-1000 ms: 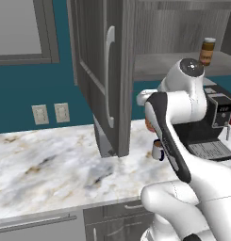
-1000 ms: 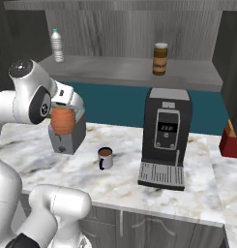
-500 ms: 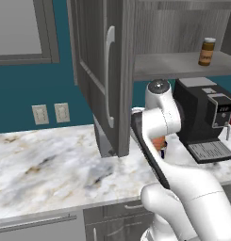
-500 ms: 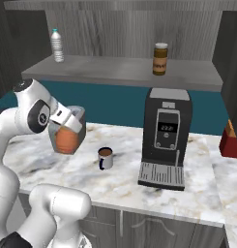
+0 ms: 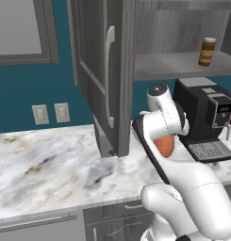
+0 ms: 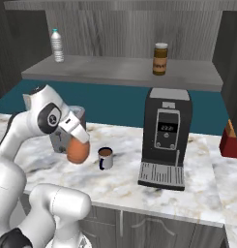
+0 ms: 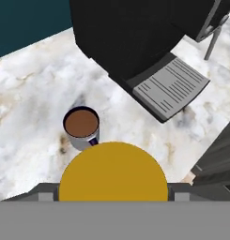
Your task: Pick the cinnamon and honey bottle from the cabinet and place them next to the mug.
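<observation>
Gripper (image 6: 77, 143) clamped on honey bottle (image 6: 77, 151), low over counter (image 6: 120, 177), just left of mug (image 6: 105, 158).

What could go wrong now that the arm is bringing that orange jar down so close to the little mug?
The honey bottle hangs in the gripper just left of the mug, so setting it down off target could knock the mug, which looks full. The arm also works close to the coffee machine and might brush it. The cinnamon is on the cabinet shelf, so another reach is needed.
</observation>
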You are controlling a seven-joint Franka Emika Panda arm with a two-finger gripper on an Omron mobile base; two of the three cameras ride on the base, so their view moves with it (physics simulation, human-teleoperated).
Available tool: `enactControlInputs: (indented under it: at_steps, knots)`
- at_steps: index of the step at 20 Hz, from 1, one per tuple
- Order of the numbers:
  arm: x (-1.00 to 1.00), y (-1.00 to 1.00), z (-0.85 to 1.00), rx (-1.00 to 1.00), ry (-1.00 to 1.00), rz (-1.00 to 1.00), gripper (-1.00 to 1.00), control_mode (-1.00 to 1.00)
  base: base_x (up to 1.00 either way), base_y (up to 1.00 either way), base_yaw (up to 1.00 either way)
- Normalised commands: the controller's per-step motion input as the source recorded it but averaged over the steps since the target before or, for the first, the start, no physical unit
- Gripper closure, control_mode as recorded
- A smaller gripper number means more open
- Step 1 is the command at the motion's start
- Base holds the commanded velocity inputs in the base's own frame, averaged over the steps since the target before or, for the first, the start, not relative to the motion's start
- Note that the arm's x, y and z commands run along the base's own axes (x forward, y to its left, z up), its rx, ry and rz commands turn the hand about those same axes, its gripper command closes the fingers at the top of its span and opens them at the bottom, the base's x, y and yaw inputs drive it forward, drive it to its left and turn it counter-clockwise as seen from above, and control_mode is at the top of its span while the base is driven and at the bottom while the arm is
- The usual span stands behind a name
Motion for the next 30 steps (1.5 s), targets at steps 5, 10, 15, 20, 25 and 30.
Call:
enactControlInputs:
  at_steps: [5,10,15,20,25,30]
  knots:
    - [-0.06,-0.41,-0.40,-0.03,-0.02,-0.03,1.00,-1.00,0.00,0.00,0.00]
    - [0.00,-0.19,-0.29,-0.08,0.00,0.00,1.00,-1.00,0.00,0.00,0.00]
    - [0.03,-0.17,-0.25,-0.11,0.00,-0.02,1.00,-1.00,0.00,0.00,0.00]
    - [0.05,-0.19,-0.22,-0.09,0.00,-0.04,1.00,-1.00,0.00,0.00,0.00]
    - [0.06,-0.19,-0.01,-0.04,0.00,-0.01,1.00,-1.00,0.00,0.00,0.00]
    - [0.06,-0.20,0.00,0.00,-0.03,0.00,1.00,-1.00,0.00,0.00,0.00]
